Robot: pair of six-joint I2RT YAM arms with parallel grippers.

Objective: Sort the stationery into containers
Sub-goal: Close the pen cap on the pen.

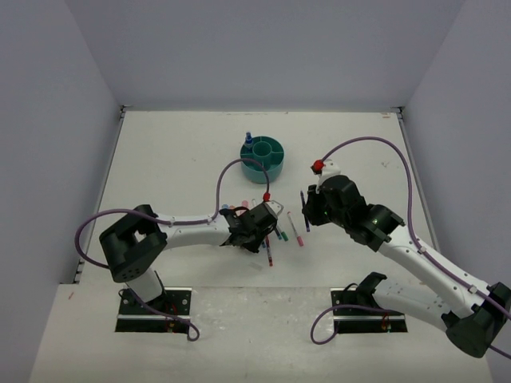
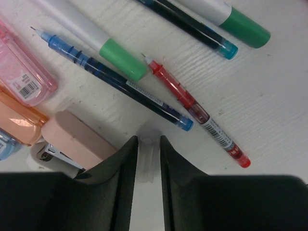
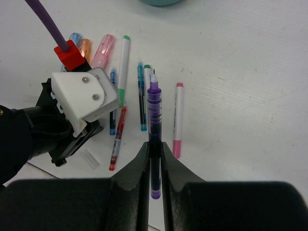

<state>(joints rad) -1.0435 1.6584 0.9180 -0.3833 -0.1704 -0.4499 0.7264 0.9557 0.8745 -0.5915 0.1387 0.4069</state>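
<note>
- The scene is a white table (image 1: 176,159) closed in by plain pale walls, with both arms reaching in from the near edge.
- The round teal organiser (image 1: 257,165) sits towards the far middle of the table. One of its compartments holds a few blue items, and it is well apart from the loose stationery.
- The right gripper (image 3: 154,147) is clamped on a purple pen (image 3: 153,103). It holds the barrel near its middle, the tip points away from the wrist, and the pen hangs above the table to the right of the pile.
- This pen looks light, stiff and smooth. With the grip close to the middle it will probably stay steady.
- The left gripper (image 2: 148,142) is down at the table with its jaws drawn narrow. They are still part open over a small clear piece (image 2: 147,159) and are not pinching it.
- That piece is probably very light and slick, so it could easily squirt out of a grip.
- The loose pens lie flat just ahead of the left gripper. They include a blue pen (image 2: 110,77), a red pen (image 2: 192,106) and a green-capped pen (image 2: 122,60).
- These are thin round barrels that probably roll, so they are best gripped across the middle.
- A stubby pink case (image 2: 21,77) lies at the left of the pile. It is wider and would need the jaws opened further.
</note>
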